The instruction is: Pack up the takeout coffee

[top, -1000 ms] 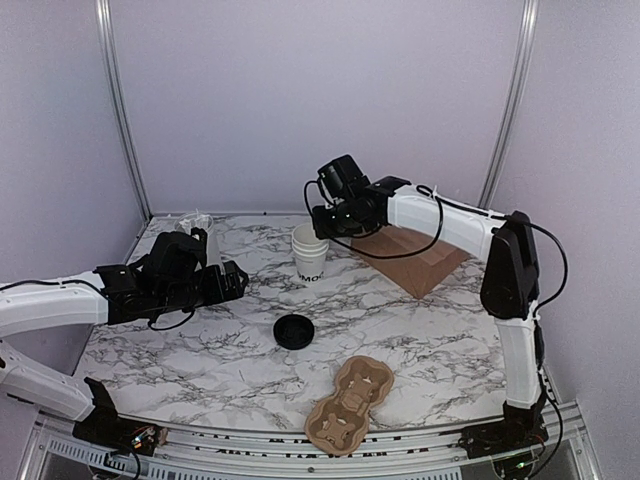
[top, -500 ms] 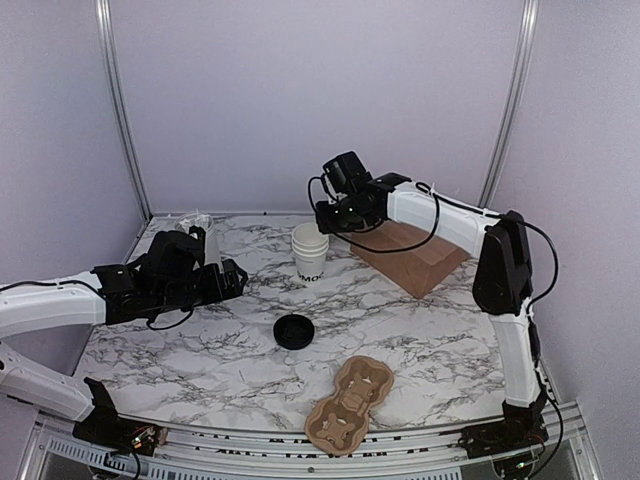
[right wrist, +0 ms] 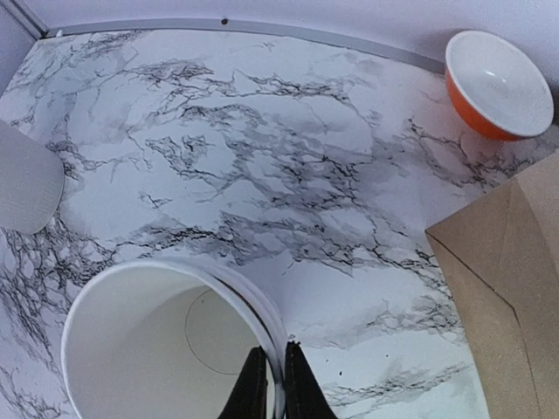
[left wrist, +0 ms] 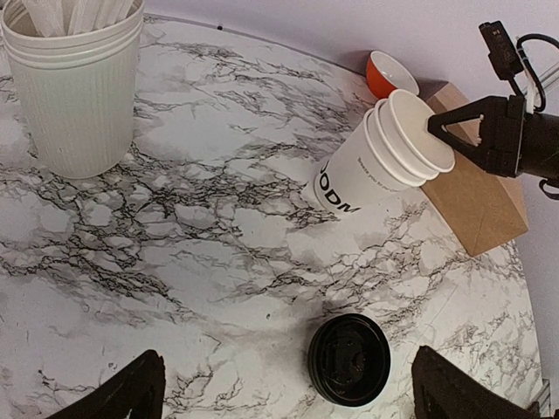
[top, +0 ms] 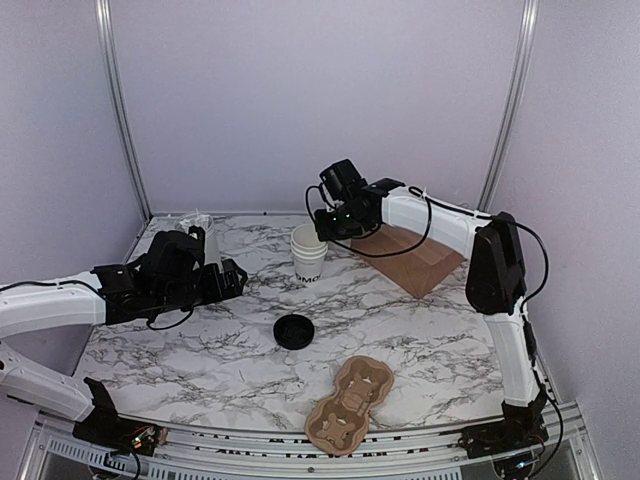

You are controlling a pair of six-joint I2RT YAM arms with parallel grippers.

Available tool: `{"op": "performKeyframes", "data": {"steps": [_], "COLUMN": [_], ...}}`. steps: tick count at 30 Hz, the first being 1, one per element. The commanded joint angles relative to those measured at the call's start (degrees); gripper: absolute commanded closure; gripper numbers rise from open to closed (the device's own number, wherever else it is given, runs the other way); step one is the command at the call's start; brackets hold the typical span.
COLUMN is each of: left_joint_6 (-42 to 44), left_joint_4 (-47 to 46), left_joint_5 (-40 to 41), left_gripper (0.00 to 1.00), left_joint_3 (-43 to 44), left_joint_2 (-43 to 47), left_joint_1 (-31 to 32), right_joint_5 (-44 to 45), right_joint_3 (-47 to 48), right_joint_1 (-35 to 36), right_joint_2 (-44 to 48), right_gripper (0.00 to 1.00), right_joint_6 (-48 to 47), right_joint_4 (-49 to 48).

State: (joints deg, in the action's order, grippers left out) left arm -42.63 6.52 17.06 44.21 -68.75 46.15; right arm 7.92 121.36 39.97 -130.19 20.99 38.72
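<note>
Though near-closed, right hand (right wrist: pixel 272 360) astride cup (right wrist: pixel 131 353) rim.

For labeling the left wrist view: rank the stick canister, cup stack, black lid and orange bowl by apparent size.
1. stick canister, even cropped at the top
2. cup stack
3. black lid, though nearer the camera
4. orange bowl, farthest from the camera, so real size unsure
</note>
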Motion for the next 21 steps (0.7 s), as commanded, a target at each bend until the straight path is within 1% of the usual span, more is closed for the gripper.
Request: {"op": "performKeyframes", "data": {"steps": [1, 2, 15, 21], "left_joint_6": [0.4, 0.4, 0.4, 0.2], "left_joint_4": [0.8, 0.8, 0.8, 0.8], "left_joint_5": [0.8, 0.8, 0.3, 0.0], "left_gripper": [0.01, 0.01, 0.01, 0.01], "left_joint_3": [0.3, 0.3, 0.7, 0.7], "left_joint_2": [0.2, 0.1, -0.2, -0.3], "left_joint_1": [0.3, 0.3, 0.3, 0.3], "right_joint_5": [0.4, 0.5, 0.0, -1.6], "right_joint_3": [2.8, 2.8, 2.6, 1.8], "right_joint_1": [0.2, 0.2, 0.7, 0.6], "right_joint_2": [0.9, 1.0, 4.5, 4.7], "right_gripper": [0.99, 1.0, 1.0, 0.98], "right_joint_6": [0.1, 0.1, 0.0, 0.1], "right_joint_4": [0.8, 0.9, 1.1, 0.8]}}
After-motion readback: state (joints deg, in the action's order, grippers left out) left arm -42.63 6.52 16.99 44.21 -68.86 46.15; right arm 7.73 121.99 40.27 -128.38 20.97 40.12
